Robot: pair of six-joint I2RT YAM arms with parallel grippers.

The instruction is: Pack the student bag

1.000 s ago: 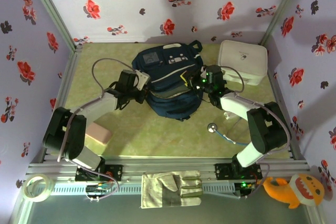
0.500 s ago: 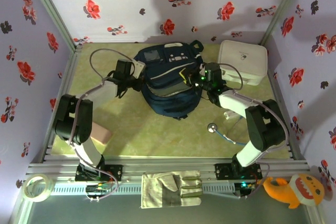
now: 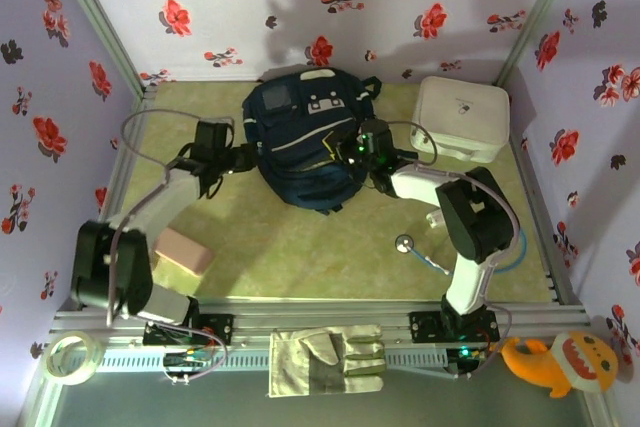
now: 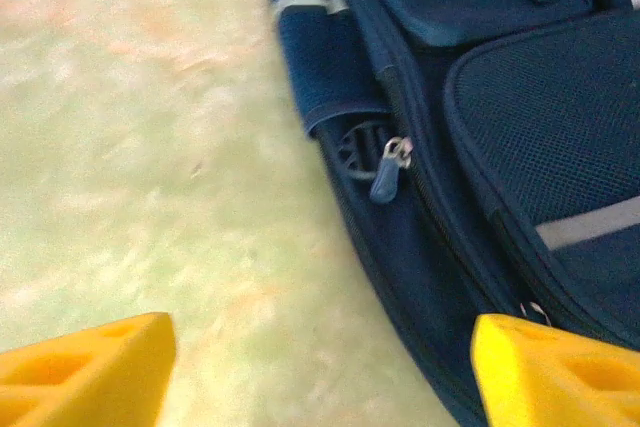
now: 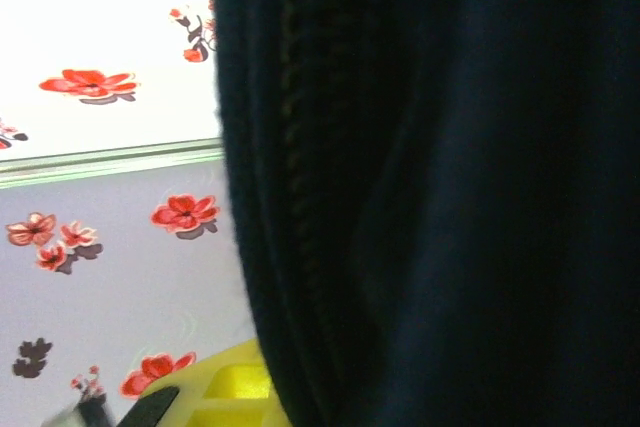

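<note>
The student bag (image 3: 305,152) lies flat on the green desk (image 3: 300,257), in the middle and close to the far wall. It is dark blue with white stripes. The left hand (image 3: 238,159) is just beside the bag's left side. Its two yellow fingers (image 4: 90,362) stand wide apart and hold nothing. Up close, a small zip pull (image 4: 388,172) hangs on the bag's edge, a little way in front of them. The right hand (image 3: 352,147) is on the bag's right side, pinching the dark cloth. One yellow finger (image 5: 235,387) peeks out from under that cloth. A white case (image 3: 462,119) sits in the far right corner, well apart from the bag. A pink block (image 3: 183,250) lies on the near left part of the desk. A pale glove (image 3: 325,359) lies at the near edge, between the two arms.
</note>
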